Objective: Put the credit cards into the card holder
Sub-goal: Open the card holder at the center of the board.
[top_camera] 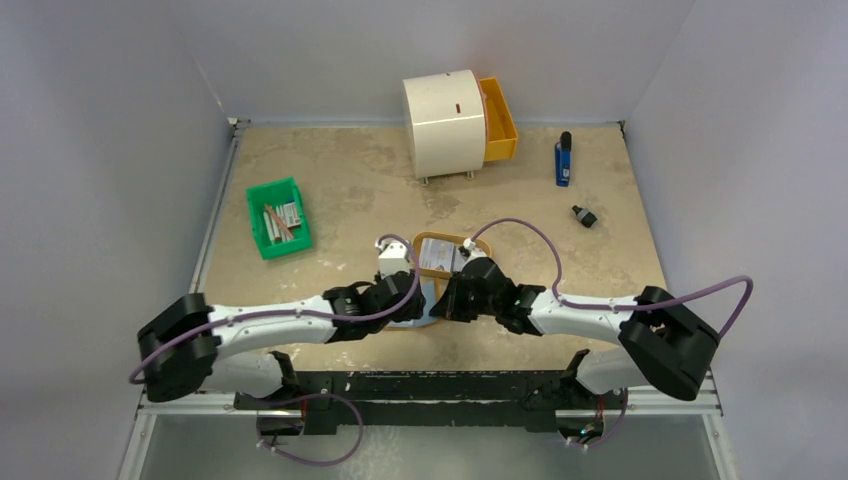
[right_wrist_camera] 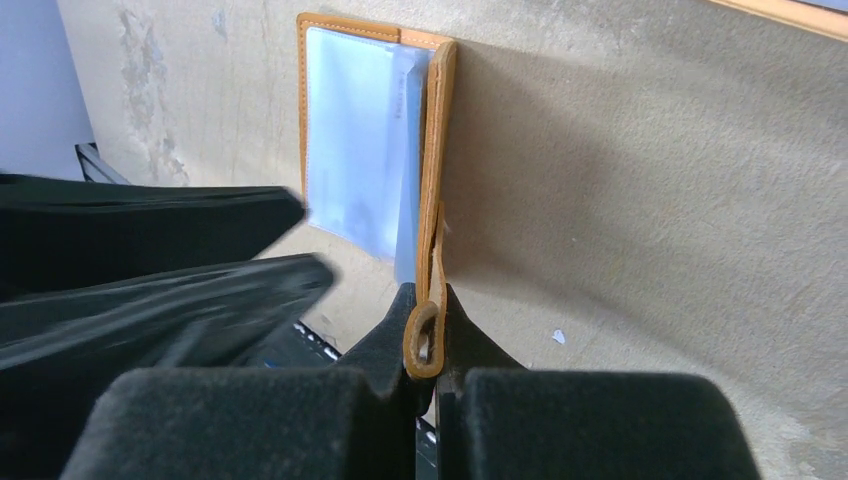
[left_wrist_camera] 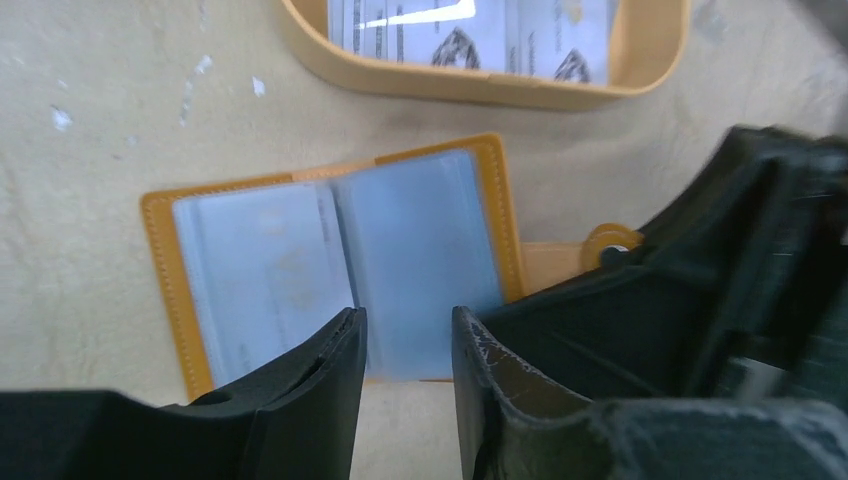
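While it lies spread open on the mottled beige table [top_camera: 340,180], the small flat orange-tan leather-like card holder [left_wrist_camera: 330,265] sits just on the near side of the oval tan raised-rim tray [left_wrist_camera: 450,88]. It does not touch the tray, and its clear plastic sleeves face up. Its strap flap with the round snap [right_wrist_camera: 424,345] is pinched between the fingers of the right gripper [right_wrist_camera: 425,312], which are closed tight on it. The left gripper [left_wrist_camera: 405,335] hangs over the holder's edge farthest from the tray, its jaws parted by a narrow gap with nothing between them. Inside the tray, the pale grey-white credit cards [left_wrist_camera: 470,30] lie flat. Well left of the tray stands a green plastic bin [top_camera: 278,217] holding white and brown sticks. Beyond the tray is a white rounded cabinet [top_camera: 443,124] with its orange drawer [top_camera: 498,120] pulled out. Far to the tray's right are a blue stick-like object [top_camera: 564,160] and a small black piece [top_camera: 584,216].
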Robot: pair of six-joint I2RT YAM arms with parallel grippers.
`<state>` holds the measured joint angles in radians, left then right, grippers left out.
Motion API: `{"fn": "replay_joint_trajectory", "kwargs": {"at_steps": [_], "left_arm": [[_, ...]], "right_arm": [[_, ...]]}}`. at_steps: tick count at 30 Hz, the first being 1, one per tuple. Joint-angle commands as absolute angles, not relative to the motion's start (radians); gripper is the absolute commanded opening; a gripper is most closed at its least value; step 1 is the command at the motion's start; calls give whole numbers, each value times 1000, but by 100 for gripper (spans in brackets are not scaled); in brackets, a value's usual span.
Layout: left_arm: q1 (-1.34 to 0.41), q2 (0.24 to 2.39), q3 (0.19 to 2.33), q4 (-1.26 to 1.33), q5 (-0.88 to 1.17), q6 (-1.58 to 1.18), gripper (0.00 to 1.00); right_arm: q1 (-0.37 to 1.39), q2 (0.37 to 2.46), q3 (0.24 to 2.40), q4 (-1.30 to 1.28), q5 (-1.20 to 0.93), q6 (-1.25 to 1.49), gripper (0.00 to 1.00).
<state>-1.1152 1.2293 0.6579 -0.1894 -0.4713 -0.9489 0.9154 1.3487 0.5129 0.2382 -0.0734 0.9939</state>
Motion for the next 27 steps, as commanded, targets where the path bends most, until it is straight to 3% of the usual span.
{"fn": "replay_joint_trajectory", "kwargs": {"at_steps": [1, 3, 8, 13, 20, 27], "left_arm": [[-1120, 1340, 627, -42, -404, -947, 35], [-1120, 1357, 613, -20, -412, -955, 33], [-1120, 1345, 586, -15, -435, -971, 32], [-1120, 1313, 563, -35, -447, -978, 32], [-1120, 1202, 556, -82, -468, -996, 33], [-1120, 1158, 567, -124, -503, -996, 33]], "right_arm": [[916, 1323, 497, 204, -41, 993, 0], [916, 1306, 482, 183, -31, 999, 6], [916, 1245, 436, 114, -19, 1024, 33], [916, 1142, 438, -20, 47, 1020, 47], [936, 930, 522, -137, 31, 940, 45], [960, 1132, 656, 33, -59, 909, 36]]}}
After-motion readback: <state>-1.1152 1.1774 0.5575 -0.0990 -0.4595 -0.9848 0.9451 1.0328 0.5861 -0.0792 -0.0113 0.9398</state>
